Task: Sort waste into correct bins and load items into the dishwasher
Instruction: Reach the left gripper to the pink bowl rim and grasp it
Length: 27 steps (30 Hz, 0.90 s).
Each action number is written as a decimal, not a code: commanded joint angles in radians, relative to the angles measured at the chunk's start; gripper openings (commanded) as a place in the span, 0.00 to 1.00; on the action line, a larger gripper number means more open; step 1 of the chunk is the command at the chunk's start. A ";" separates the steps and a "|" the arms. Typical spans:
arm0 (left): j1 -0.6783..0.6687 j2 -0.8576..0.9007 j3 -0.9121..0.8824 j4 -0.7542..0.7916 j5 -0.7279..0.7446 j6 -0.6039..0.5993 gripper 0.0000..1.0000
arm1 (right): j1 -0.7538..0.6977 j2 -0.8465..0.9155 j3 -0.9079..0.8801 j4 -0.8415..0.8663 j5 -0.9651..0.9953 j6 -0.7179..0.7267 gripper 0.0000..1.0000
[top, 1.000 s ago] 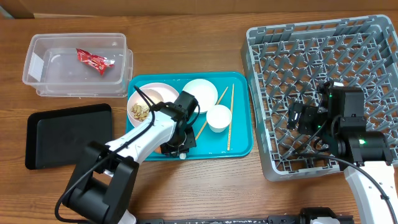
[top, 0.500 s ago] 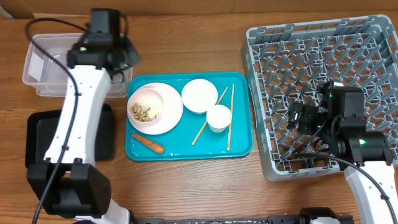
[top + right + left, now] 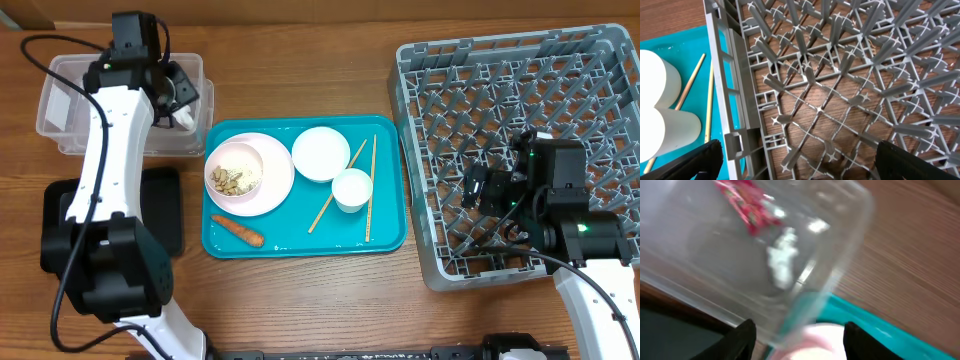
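The clear tub (image 3: 70, 75) stands at the back left, and my left gripper (image 3: 177, 96) hovers open over its right end with nothing between the fingers. In the left wrist view the red wrapper (image 3: 747, 205) and the white tissue wad (image 3: 782, 260) lie on the floor of the clear tub (image 3: 850, 215), beyond my left gripper (image 3: 802, 342). The pink bowl (image 3: 262, 170) holds nut shells (image 3: 230, 181). A carrot (image 3: 237, 230) lies below it. My right gripper (image 3: 478, 188) hangs open and empty over the grey rack (image 3: 560, 90).
The teal tray (image 3: 390, 235) also carries a white bowl (image 3: 320, 153), a white cup (image 3: 351, 188) and two chopsticks (image 3: 370, 190). A black tray (image 3: 60, 240) lies at the front left, partly under my left arm. The right wrist view shows the rack's wall (image 3: 725, 100) beside the teal tray.
My left arm swung from the teal tray up to the clear tub, and its jaws have opened. The tissue wad now lies in the tub. The right arm has not moved.
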 commanded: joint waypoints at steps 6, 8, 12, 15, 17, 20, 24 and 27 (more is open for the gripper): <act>-0.306 -0.037 -0.020 -0.265 0.077 0.008 0.55 | 0.003 -0.005 0.026 0.001 0.006 0.000 1.00; -0.387 -0.015 -0.085 -0.261 0.002 -0.034 0.54 | 0.003 -0.005 0.026 -0.003 0.006 0.000 1.00; -0.452 0.020 -0.182 -0.211 -0.057 -0.072 0.50 | 0.003 -0.005 0.026 -0.010 0.006 0.001 1.00; -0.448 0.063 -0.200 -0.180 -0.064 -0.100 0.47 | 0.003 -0.005 0.026 -0.016 0.006 0.000 1.00; -0.446 0.086 -0.200 -0.165 -0.073 -0.109 0.47 | 0.003 -0.005 0.026 -0.020 0.006 0.001 1.00; -0.446 0.097 -0.200 -0.146 -0.083 -0.109 0.47 | 0.003 -0.005 0.026 -0.020 0.006 0.000 1.00; -0.446 0.097 -0.200 -0.136 -0.129 -0.109 0.47 | 0.003 -0.005 0.026 -0.020 0.006 0.000 1.00; -0.441 0.097 -0.200 -0.136 -0.180 -0.109 0.47 | 0.003 -0.005 0.026 -0.019 0.006 0.000 1.00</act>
